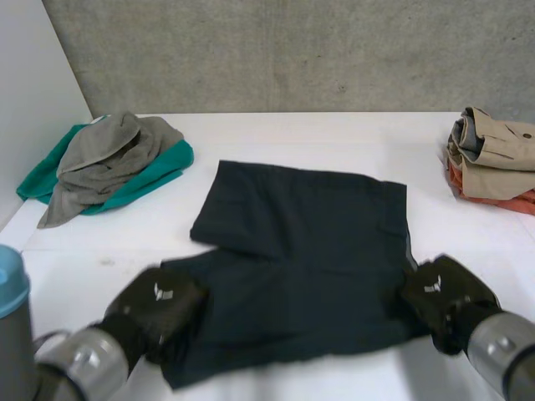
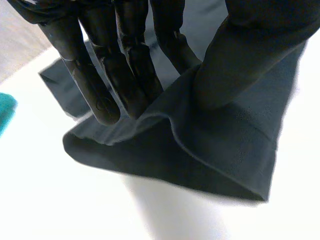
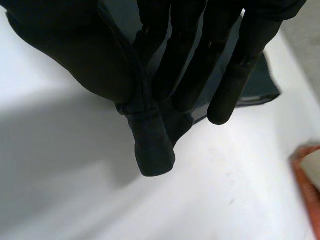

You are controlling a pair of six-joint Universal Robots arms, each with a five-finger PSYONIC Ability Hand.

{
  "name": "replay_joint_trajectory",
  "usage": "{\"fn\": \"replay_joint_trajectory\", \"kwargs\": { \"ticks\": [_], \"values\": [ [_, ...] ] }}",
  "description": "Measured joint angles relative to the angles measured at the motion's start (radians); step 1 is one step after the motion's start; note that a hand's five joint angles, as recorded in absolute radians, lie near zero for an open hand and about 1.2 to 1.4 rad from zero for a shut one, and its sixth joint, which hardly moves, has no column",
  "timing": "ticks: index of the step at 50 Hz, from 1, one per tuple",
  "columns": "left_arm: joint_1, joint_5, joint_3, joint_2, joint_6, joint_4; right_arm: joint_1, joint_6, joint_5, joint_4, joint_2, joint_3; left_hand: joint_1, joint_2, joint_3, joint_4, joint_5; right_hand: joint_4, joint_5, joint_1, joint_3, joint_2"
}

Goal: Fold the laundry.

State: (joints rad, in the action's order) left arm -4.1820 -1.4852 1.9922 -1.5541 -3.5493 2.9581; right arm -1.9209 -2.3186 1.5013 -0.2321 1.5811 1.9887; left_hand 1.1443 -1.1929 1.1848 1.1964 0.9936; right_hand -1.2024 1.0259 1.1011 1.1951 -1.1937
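Nearest in the head view are my two hands. My left robot hand (image 1: 159, 305) is on the near left corner of the dark garment (image 1: 301, 234), and my right robot hand (image 1: 439, 296) is on its near right corner. The garment lies spread in the middle of the counter (image 1: 292, 134). A grey and teal heap (image 1: 109, 159) sits far left and a beige and orange stack (image 1: 493, 154) far right. Both are well apart from the cloth, so nothing blocks a fold away from me.

From the left wrist view, my fingers (image 2: 115, 75) and thumb (image 2: 240, 55) pinch a raised fold at that corner. The hold sits close to the hem, and I judge a quick lift could pull it free.

From the right wrist view, my right robot hand clamps a small bunch of cloth between thumb and fingers. If one side rises ahead of the other, the fold would likely land skewed, and that bunch may leave a wrinkle.
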Motion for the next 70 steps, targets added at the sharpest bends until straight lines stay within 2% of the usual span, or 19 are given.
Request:
{"fn": "replay_joint_trajectory", "kwargs": {
  "ticks": [4, 8, 16, 23, 32, 36, 39, 40, 41, 43, 45, 46, 49, 55, 59, 64, 68, 70],
  "values": [
    [0.033, 0.009, 0.007, 0.046, -0.041, -0.182, 0.002, 0.081, -0.003, -0.137, 0.024, 0.015, 0.0, -0.003, 0.004, 0.0, 0.001, 0.0, 0.0, 0.0, 0.0, 0.0],
    [0.065, 0.014, -0.004, 0.048, -0.065, -0.218, 0.001, 0.13, -0.01, -0.185, 0.028, 0.014, 0.0, -0.004, 0.004, 0.001, 0.002, 0.0, 0.0, 0.0, 0.0, 0.0],
    [0.075, 0.004, -0.122, -0.094, -0.079, 0.056, -0.012, 0.091, -0.017, -0.051, -0.031, -0.069, 0.004, -0.005, 0.006, 0.004, 0.014, 0.0, 0.0, 0.01, 0.0, 0.0],
    [0.019, -0.012, -0.398, -0.362, -0.09, 0.286, -0.019, -0.01, 0.006, 0.128, -0.225, -0.266, 0.004, -0.006, 0.008, 0.004, 0.014, 0.0, 0.0, 0.01, 0.001, 0.0],
    [-0.05, -0.026, -0.793, -0.7, -0.126, 0.331, -0.031, -0.036, 0.073, 0.321, -0.489, -0.547, 0.004, -0.006, 0.008, 0.005, 0.014, 0.0, 0.0, 0.01, 0.001, 0.0],
    [-0.087, -0.054, -1.026, -0.885, -0.15, 0.346, -0.043, -0.028, 0.092, 0.429, -0.659, -0.719, 0.004, -0.006, 0.008, 0.005, 0.014, 0.0, 0.0, 0.01, 0.001, 0.0],
    [-0.092, -0.063, -1.122, -0.96, -0.155, 0.371, -0.046, -0.026, 0.094, 0.491, -0.766, -0.816, 0.0, -0.003, 0.005, 0.002, 0.011, 0.0, 0.0, 0.01, 0.001, 0.0],
    [-0.091, -0.066, -1.159, -0.99, -0.156, 0.383, -0.046, -0.026, 0.096, 0.515, -0.808, -0.853, -0.026, 0.053, -0.049, -0.045, -0.021, 0.0, 0.0, 0.009, 0.001, 0.0],
    [-0.09, -0.069, -1.189, -1.014, -0.156, 0.394, -0.046, -0.026, 0.101, 0.536, -0.846, -0.888, -0.234, 0.267, -0.257, -0.252, -0.218, 0.091, -0.091, -0.043, -0.088, 0.088],
    [-0.085, -0.071, -1.23, -1.047, -0.155, 0.41, -0.048, -0.028, 0.112, 0.563, -0.896, -0.934, -0.364, 0.38, -0.353, -0.369, -0.334, 0.284, -0.287, -0.224, -0.3, 0.305],
    [-0.076, -0.075, -1.256, -1.069, -0.153, 0.423, -0.052, -0.032, 0.131, 0.582, -0.932, -0.971, -0.859, 0.825, -0.806, -0.833, -0.798, 0.635, -0.652, -0.564, -0.633, 0.649],
    [-0.069, -0.077, -1.263, -1.075, -0.151, 0.428, -0.055, -0.035, 0.147, 0.589, -0.944, -0.987, -0.947, 0.941, -0.925, -0.948, -0.909, 0.845, -0.859, -0.782, -0.843, 0.859],
    [-0.056, -0.08, -1.246, -1.062, -0.147, 0.43, -0.065, -0.047, 0.171, 0.586, -0.931, -0.988, -0.954, 0.985, -0.969, -0.992, -0.944, 0.98, -0.977, -0.873, -0.979, 0.98],
    [-0.052, -0.08, -1.112, -0.928, -0.134, 0.426, -0.065, -0.105, 0.165, 0.488, -0.795, -0.871, -0.954, 0.985, -0.969, -0.992, -0.944, 0.982, -0.977, -0.873, -0.98, 0.98],
    [-0.059, -0.072, -0.946, -0.776, -0.109, 0.431, -0.048, -0.197, 0.112, 0.336, -0.653, -0.717, -0.954, 0.985, -0.969, -0.992, -0.944, 0.982, -0.977, -0.873, -0.98, 0.98],
    [-0.063, -0.067, -0.786, -0.648, -0.062, 0.434, -0.023, -0.316, 0.047, 0.203, -0.557, -0.564, -0.954, 0.985, -0.969, -0.992, -0.944, 0.98, -0.973, -0.869, -0.977, 0.977],
    [-0.062, -0.065, -0.7, -0.59, -0.023, 0.436, 0.001, -0.37, 0.011, 0.189, -0.53, -0.474, -0.954, 0.985, -0.969, -0.992, -0.944, 0.98, -0.973, -0.868, -0.977, 0.976],
    [-0.06, -0.065, -0.671, -0.577, -0.006, 0.436, 0.009, -0.38, 0.004, 0.225, -0.531, -0.442, -0.954, 0.985, -0.969, -0.992, -0.944, 0.871, -0.863, -0.771, -0.865, 0.864]
  ]
}}
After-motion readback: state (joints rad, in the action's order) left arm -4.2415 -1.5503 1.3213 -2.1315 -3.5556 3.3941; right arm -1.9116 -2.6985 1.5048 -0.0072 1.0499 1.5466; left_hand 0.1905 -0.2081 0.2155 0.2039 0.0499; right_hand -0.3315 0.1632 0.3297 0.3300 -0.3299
